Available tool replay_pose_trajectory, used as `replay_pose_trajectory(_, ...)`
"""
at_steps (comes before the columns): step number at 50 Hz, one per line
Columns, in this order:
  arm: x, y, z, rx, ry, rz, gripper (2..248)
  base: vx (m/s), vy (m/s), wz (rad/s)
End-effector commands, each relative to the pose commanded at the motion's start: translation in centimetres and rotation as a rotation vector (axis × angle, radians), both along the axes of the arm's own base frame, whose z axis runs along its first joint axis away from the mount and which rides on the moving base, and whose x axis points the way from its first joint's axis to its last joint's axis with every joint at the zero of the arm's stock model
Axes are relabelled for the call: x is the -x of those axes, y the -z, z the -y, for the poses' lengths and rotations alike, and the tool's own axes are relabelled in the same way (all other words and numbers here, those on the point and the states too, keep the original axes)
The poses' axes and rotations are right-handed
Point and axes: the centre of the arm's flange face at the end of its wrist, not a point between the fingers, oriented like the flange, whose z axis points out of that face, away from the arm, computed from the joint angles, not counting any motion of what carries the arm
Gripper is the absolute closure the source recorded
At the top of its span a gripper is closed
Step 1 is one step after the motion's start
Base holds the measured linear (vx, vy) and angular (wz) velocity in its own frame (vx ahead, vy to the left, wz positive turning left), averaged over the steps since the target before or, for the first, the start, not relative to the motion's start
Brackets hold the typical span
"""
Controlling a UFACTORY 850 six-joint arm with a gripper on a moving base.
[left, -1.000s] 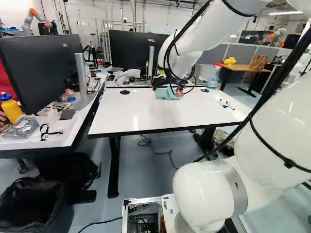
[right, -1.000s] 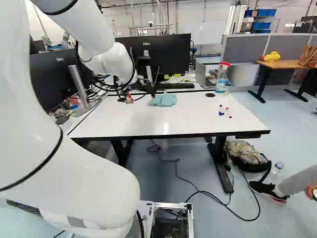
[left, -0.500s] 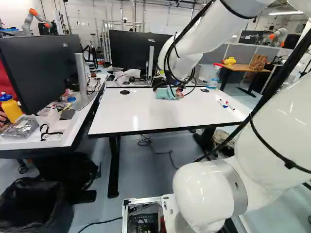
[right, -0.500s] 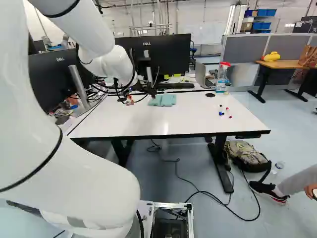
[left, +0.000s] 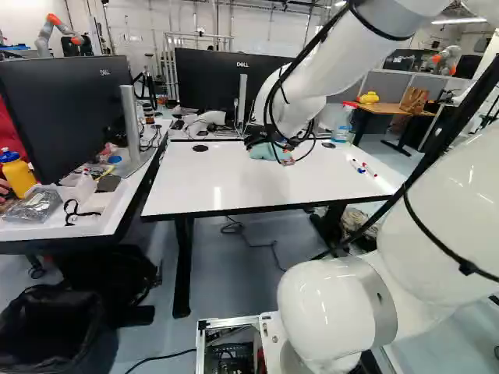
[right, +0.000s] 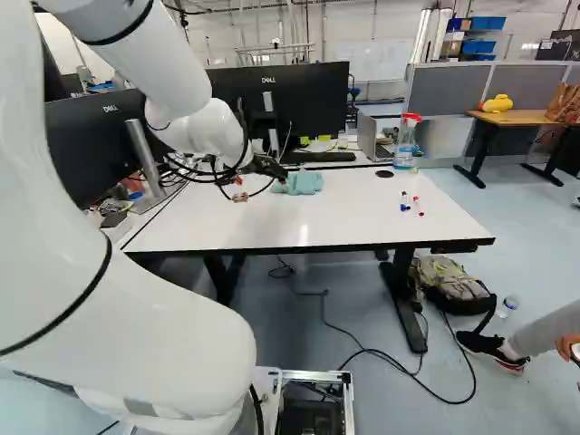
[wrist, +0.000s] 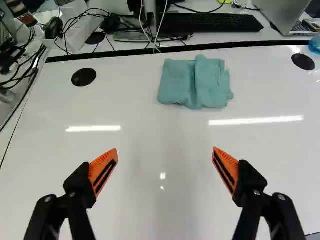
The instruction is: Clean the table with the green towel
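In the right base view my gripper (right: 261, 181) hangs over the white table (right: 272, 222), beside the folded green towel (right: 302, 182). The arm partly covers the towel (left: 263, 151) in the left base view. Seen from the wrist, the gripper (wrist: 165, 150) is open wide, with only white tabletop beneath and between its orange pads. The towel (wrist: 195, 82) lies flat, apart from both fingers, ahead of them towards the table's far edge.
Markers (left: 365, 168) lie on the table's right part, and a spray bottle (right: 406, 143) stands at its far right corner. Beyond the far edge are a monitor (right: 304, 107) and keyboard (wrist: 210, 22). A side desk with another monitor (left: 66, 117) adjoins on the left.
My arm has shifted a little, bringing the gripper slightly lower in the base views and nearer the base. The towel lies where it was, and the base has not moved.
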Motion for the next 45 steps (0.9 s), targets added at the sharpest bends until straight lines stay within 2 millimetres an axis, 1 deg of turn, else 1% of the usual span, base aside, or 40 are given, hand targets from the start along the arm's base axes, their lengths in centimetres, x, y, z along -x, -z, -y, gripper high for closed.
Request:
replay_pose_trajectory(24,2.1,3.2,0.3,0.009,0.004,0.093,3,0.0,0.0,0.0)
replay_pose_trajectory(45,5.1,6.7,0.7,0.018,0.006,0.201,3,0.0,0.0,0.0)
